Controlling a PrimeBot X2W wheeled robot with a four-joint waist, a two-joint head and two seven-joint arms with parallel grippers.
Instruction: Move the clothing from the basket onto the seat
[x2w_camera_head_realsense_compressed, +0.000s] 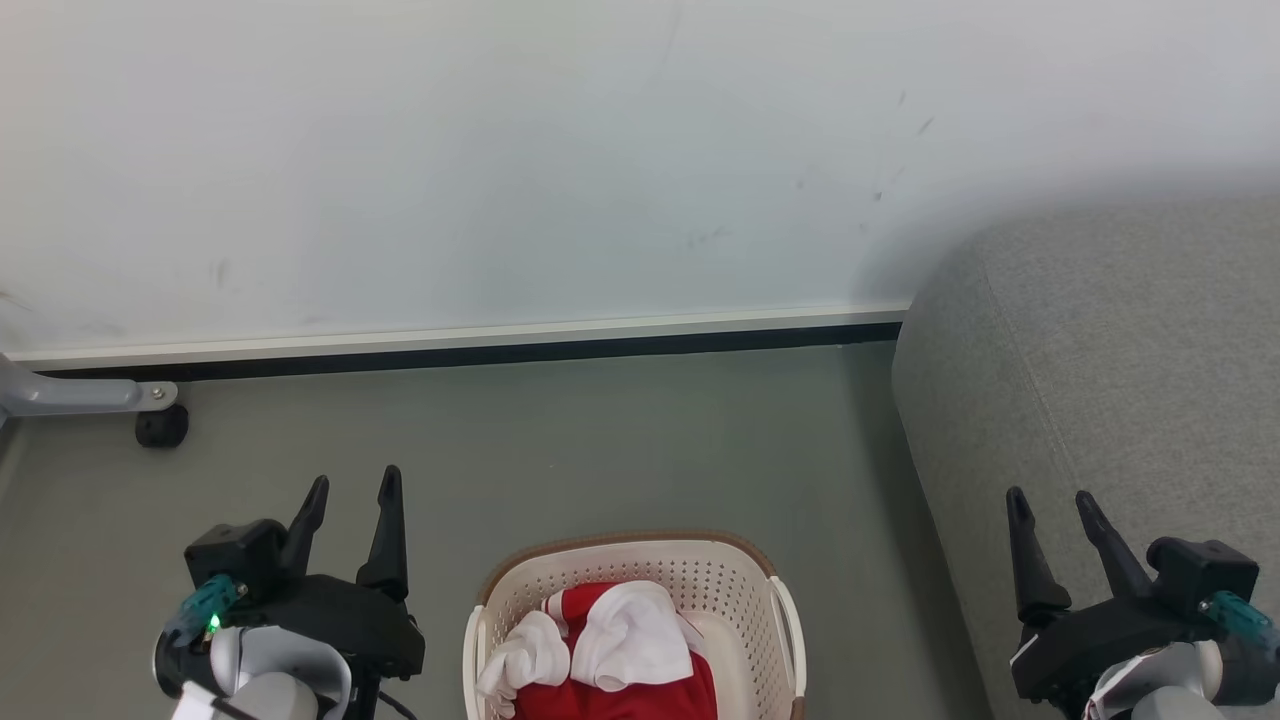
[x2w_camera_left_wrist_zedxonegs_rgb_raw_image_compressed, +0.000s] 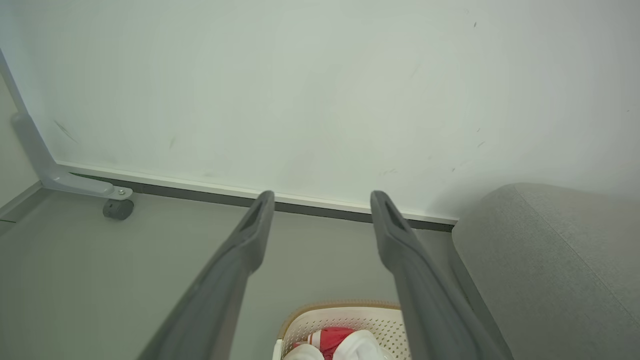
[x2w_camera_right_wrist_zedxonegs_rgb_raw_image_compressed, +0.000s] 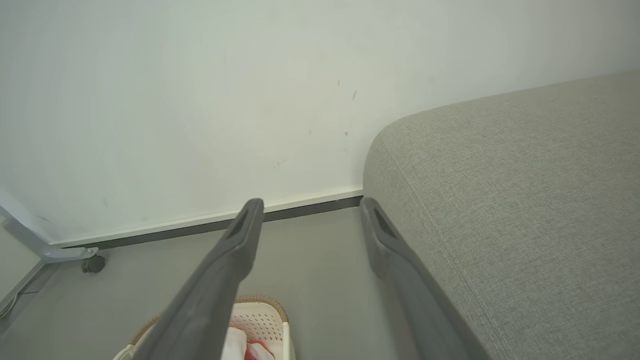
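— Starting from the biggest thing, what stands at the back?
— A pale wall (x2w_camera_head_realsense_compressed: 500, 150), lightly scuffed, with a white skirting strip and a dark line along its foot. Below it runs the grey-green floor (x2w_camera_head_realsense_compressed: 600, 440).
— And the seat?
— The seat (x2w_camera_head_realsense_compressed: 1120, 350) takes the right side. It is grey fabric with a rounded corner close to the wall and a stitched seam running along its top.
— Where is the basket?
— The basket (x2w_camera_head_realsense_compressed: 620, 542) stands on the floor at the bottom centre of the head view, between the two arms. It is to the left of the seat and apart from it. It is cream and perforated, with a brown rim.
— The clothing?
— The clothing (x2w_camera_head_realsense_compressed: 620, 650) lies bunched inside the basket, with white sleeves folded over red cloth.
— The grippers?
— The left gripper (x2w_camera_head_realsense_compressed: 355, 478) hangs left of the basket with its fingers spread apart and the tips pointing toward the wall. The right gripper (x2w_camera_head_realsense_compressed: 1050, 495) hangs on the other side, in front of the seat's side, with its fingers parted likewise. Both are clear of the clothing.
— Anything smaller?
— A grey metal leg (x2w_camera_head_realsense_compressed: 70, 395) at the far left by the wall, ending in a black caster (x2w_camera_head_realsense_compressed: 160, 427).
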